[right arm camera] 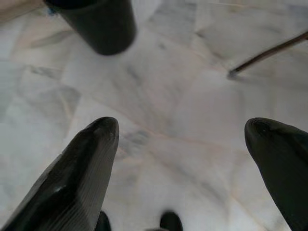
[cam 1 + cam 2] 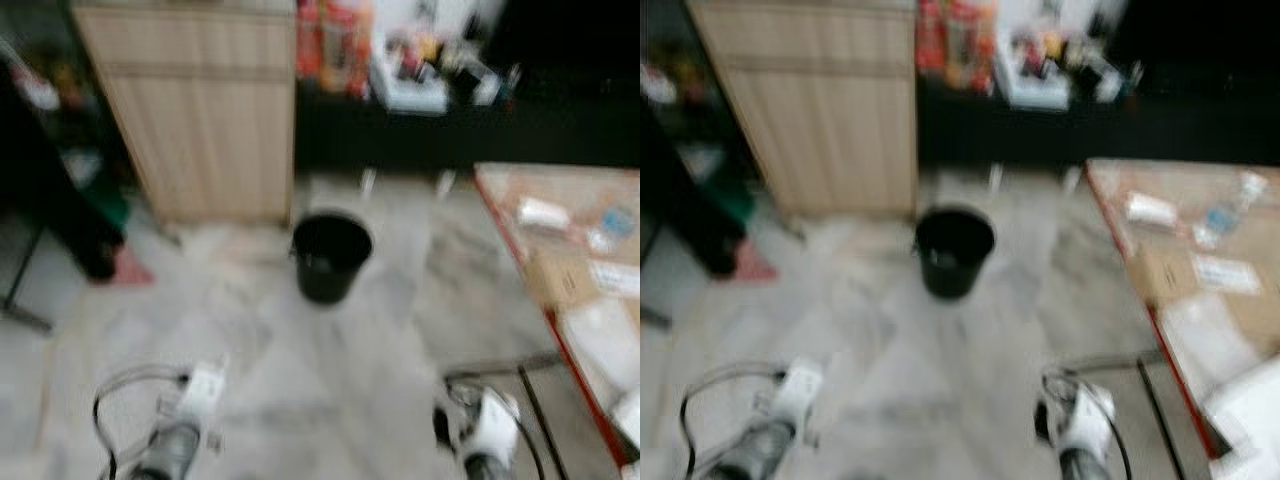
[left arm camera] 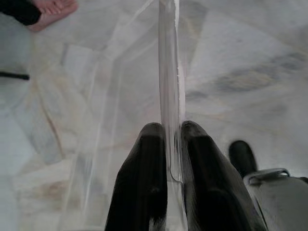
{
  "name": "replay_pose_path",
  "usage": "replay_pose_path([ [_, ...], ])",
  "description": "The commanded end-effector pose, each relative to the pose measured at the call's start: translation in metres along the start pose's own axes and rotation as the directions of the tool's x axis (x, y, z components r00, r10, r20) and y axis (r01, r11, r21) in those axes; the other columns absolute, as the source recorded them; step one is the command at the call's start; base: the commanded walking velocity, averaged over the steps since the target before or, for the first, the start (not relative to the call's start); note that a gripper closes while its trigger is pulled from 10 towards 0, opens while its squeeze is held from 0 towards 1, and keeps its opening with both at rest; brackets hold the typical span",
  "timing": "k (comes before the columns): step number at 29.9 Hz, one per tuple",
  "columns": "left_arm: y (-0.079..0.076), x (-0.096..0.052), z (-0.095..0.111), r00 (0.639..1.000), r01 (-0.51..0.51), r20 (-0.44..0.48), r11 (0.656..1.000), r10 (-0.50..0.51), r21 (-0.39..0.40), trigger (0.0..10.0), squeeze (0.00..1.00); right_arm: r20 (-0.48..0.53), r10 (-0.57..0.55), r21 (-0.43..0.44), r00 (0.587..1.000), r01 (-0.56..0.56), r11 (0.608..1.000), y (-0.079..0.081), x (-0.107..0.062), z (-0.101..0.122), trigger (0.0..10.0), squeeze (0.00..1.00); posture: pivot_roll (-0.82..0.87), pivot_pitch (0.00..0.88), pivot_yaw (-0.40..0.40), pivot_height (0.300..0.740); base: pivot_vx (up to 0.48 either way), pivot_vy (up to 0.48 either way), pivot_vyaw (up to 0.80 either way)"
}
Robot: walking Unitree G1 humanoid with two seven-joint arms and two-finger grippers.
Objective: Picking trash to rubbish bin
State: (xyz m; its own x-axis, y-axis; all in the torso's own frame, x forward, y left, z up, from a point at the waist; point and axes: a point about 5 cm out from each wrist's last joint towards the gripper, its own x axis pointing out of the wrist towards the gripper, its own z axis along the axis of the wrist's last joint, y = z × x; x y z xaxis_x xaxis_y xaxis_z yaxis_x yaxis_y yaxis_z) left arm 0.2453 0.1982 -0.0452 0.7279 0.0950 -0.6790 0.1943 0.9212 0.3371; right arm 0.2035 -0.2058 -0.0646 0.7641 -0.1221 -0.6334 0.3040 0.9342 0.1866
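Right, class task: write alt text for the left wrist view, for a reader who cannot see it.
The left pincer, two long black fingers shut on a thin sheet of clear plastic, hangs above a pale grey marble floor. The sheet stands edge-on and runs away from the fingertips. A person's bare foot shows at one corner.
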Motion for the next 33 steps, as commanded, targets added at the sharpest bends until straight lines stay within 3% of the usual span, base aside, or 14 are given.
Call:
replay_pose_path([
  [1, -0.0126, -0.0001, 0.0023, 1.000, 0.028, 0.003, 1.000, -0.028, -0.012, 10.0, 0.00, -0.025, -0.044, 0.009, 0.999, 0.045, 0.999, -0.0154, -0.0054, -0.0077, 10.0, 0.00, 0.05, 0.110, -0.104, 0.740, 0.352, 0.000, 0.00],
  [33, -0.0173, -0.0017, -0.0034, 0.999, 0.034, -0.007, 0.999, -0.035, -0.017, 10.0, 0.00, -0.033, -0.024, -0.032, 0.999, 0.023, 0.999, -0.0138, -0.0059, -0.0093, 10.0, 0.00, 0.06, 0.085, -0.122, 0.740, 0.355, 0.000, 0.00],
])
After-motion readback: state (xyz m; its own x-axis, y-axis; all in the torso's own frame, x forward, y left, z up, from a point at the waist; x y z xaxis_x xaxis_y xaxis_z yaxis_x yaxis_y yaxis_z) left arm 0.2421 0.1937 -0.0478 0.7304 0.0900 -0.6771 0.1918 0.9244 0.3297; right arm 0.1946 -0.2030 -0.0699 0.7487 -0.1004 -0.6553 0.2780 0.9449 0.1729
